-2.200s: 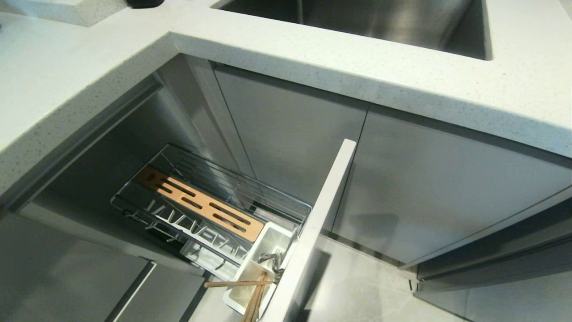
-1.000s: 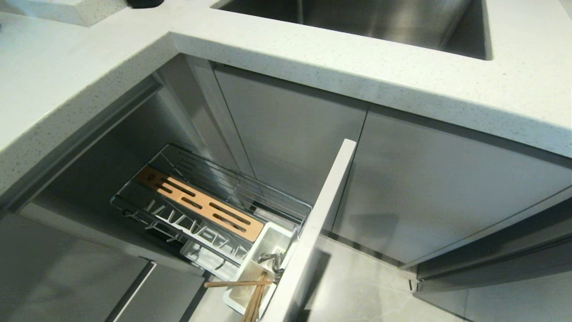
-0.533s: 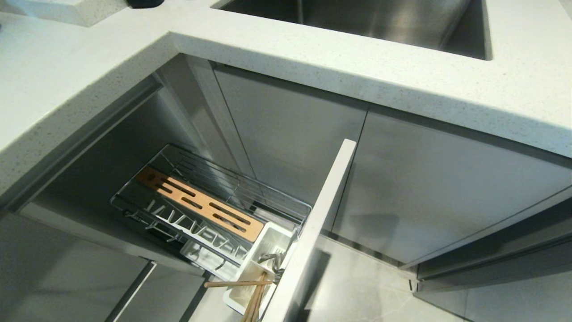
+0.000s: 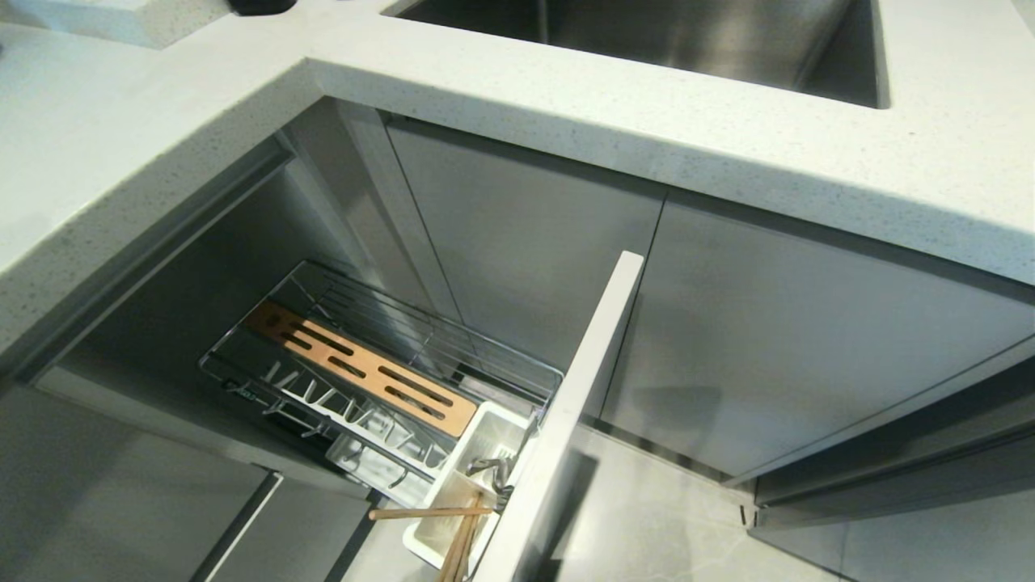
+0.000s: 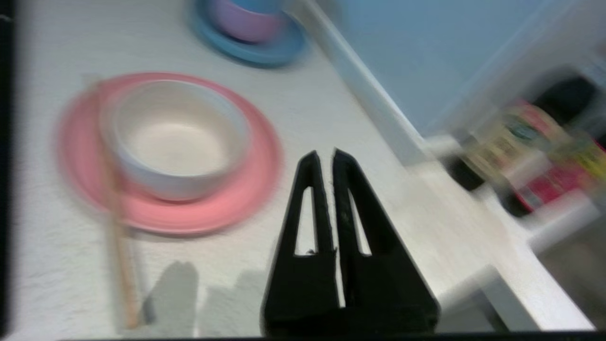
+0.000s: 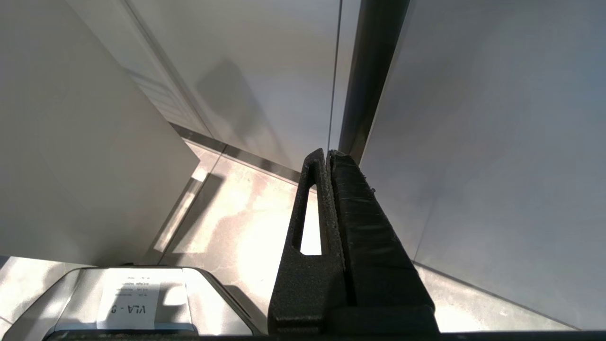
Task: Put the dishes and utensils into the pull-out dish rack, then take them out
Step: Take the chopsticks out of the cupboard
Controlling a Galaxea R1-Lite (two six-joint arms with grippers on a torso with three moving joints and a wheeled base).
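Note:
The pull-out dish rack (image 4: 420, 335) stands drawn out below the counter, with its wooden strip (image 4: 364, 368), white prongs (image 4: 340, 404) and pale front panel (image 4: 582, 404). Its white caddy (image 4: 485, 436) holds wooden chopsticks (image 4: 461, 537) and a silver spoon (image 4: 487, 469). In the left wrist view a white bowl (image 5: 175, 137) sits on a pink plate (image 5: 236, 199) on the counter. A light wooden stick (image 5: 118, 237) leans across that plate's rim. My left gripper (image 5: 323, 154) hangs shut and empty just beside the plate. My right gripper (image 6: 327, 154) is shut, parked low by the cabinet fronts.
A blue plate (image 5: 265, 52) carrying a pink bowl (image 5: 241, 23) stands farther along the counter (image 5: 307, 113). Colourful packages (image 5: 544, 156) crowd the ledge beyond the counter's edge. In the head view a steel sink (image 4: 647, 40) is set into the worktop (image 4: 566, 105) above the rack.

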